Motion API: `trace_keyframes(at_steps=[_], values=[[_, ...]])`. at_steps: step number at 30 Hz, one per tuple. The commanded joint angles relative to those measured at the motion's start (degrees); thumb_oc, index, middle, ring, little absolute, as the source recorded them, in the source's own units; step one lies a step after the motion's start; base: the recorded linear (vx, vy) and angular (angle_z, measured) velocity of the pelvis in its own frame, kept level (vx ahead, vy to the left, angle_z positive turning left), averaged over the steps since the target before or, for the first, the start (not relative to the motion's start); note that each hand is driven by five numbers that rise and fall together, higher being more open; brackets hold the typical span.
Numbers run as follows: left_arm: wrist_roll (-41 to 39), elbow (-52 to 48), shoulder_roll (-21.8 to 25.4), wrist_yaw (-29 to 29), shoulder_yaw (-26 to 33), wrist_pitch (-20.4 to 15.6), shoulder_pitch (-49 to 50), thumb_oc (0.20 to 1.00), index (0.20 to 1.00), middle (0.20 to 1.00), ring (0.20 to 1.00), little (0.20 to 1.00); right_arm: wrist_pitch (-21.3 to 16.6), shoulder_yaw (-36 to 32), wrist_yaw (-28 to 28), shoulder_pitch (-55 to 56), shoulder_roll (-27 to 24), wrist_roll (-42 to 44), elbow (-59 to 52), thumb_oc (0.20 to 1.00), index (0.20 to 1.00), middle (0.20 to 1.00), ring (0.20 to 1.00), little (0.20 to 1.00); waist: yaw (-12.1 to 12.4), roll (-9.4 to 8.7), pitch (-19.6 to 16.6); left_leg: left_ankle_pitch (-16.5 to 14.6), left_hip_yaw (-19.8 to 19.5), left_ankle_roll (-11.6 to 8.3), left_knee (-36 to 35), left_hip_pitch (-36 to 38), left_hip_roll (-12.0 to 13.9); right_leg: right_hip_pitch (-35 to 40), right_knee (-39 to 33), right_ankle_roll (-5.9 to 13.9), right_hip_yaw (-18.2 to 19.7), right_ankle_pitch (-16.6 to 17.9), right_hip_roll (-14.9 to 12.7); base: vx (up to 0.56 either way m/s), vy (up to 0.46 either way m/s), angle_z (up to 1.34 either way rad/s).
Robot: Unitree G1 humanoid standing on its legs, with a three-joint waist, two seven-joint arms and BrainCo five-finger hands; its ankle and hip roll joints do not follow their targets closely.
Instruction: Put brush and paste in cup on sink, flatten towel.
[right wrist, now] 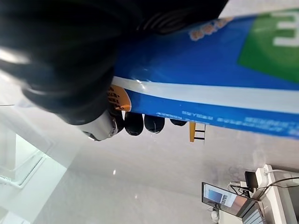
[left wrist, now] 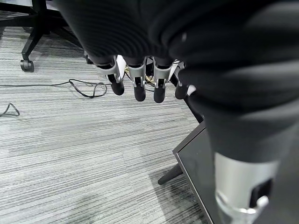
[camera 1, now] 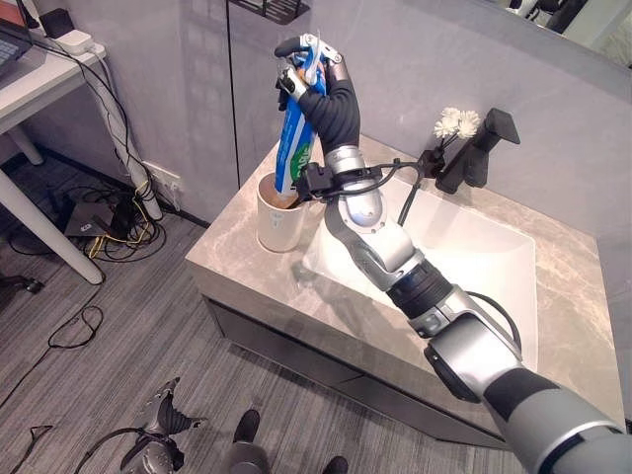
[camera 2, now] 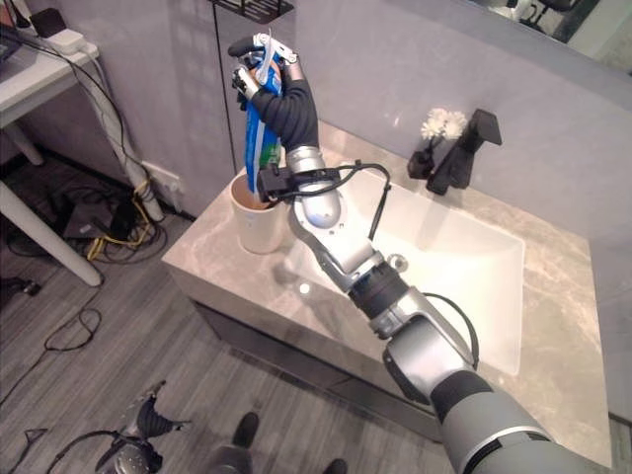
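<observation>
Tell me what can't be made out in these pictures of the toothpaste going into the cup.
- Toothpaste tube: its lower end shows at the cup's mouth, but how far it reaches in is unclear.
- A brush in the cup: the tube and right hand block the opening.
- Towel: cannot be made out anywhere.
- Left hand: fingertips show over the floor, palm hidden by its cover.
</observation>
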Motion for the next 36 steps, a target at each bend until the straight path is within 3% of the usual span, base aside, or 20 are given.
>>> trace_keyframes(at_steps=[1, 22, 23, 24, 36], values=[[-0.2, 3.7, 0.4, 2.2, -0.6, -0.8, -2.8, 1.000, 1.000, 1.000, 1.000, 1.000, -1.9, -1.8, -0.5, -3.6, -2.3, -2.0, -2.3, 0.200, 0.200, 0.200, 0.200, 0.200, 1.6, -0.39, 2.3, -1.0, 1.2, 3.67, -2.8, 1.3, -2.1, 4.0, -0.1, 4.58, 1.5, 7.4, -5.6, 0.00, 0.000, 0.00], [-1.6, 7.8, -2.5, 2.6, -1.4, -0.3, -4.7, 1.000, 1.000, 1.000, 1.000, 1.000, -2.3, -0.5, 0.5, 1.4, -2.2, -2.3, -4.6, 0.200, 0.200, 0.200, 0.200, 0.200, 1.0, -0.82, 2.2, -1.1, 1.6, 3.55, -2.8, 1.4, -1.5, 3.6, -0.1, 4.47, 1.9, 7.6, -5.1, 0.00, 0.000, 0.00], [-1.8, 8.2, -2.7, 2.6, -1.4, -0.2, -4.7, 1.000, 1.000, 1.000, 1.000, 1.000, -2.2, -0.6, 0.4, 1.8, -2.4, -2.3, -4.8, 0.542, 0.542, 0.542, 0.542, 0.542, 1.0, -0.74, 2.2, -1.1, 1.6, 3.54, -2.8, 1.4, -1.4, 3.6, -0.1, 4.45, 1.9, 7.5, -5.0, 0.00, 0.000, 0.00], [-1.8, 8.5, -2.8, 2.5, -1.5, -0.2, -4.7, 1.000, 1.000, 1.000, 1.000, 1.000, -2.3, -0.6, 0.5, 2.1, -2.5, -2.0, -5.1, 1.000, 1.000, 1.000, 1.000, 1.000, 0.9, -0.64, 2.1, -1.2, 1.7, 3.52, -2.8, 1.5, -1.4, 3.7, -0.1, 4.44, 1.9, 7.4, -5.0, 0.00, 0.000, 0.00], [-3.2, 11.9, -4.6, 3.3, -0.2, 0.8, -5.0, 1.000, 1.000, 1.000, 1.000, 1.000, -3.1, -2.5, -0.4, 5.8, -0.7, -0.7, -8.4, 1.000, 1.000, 1.000, 1.000, 1.000, 1.1, 1.19, 0.7, -1.2, 2.3, 3.41, -2.8, 2.5, -1.0, 4.3, -0.1, 4.16, 2.0, 6.2, -5.0, 0.00, -0.001, -0.01]])
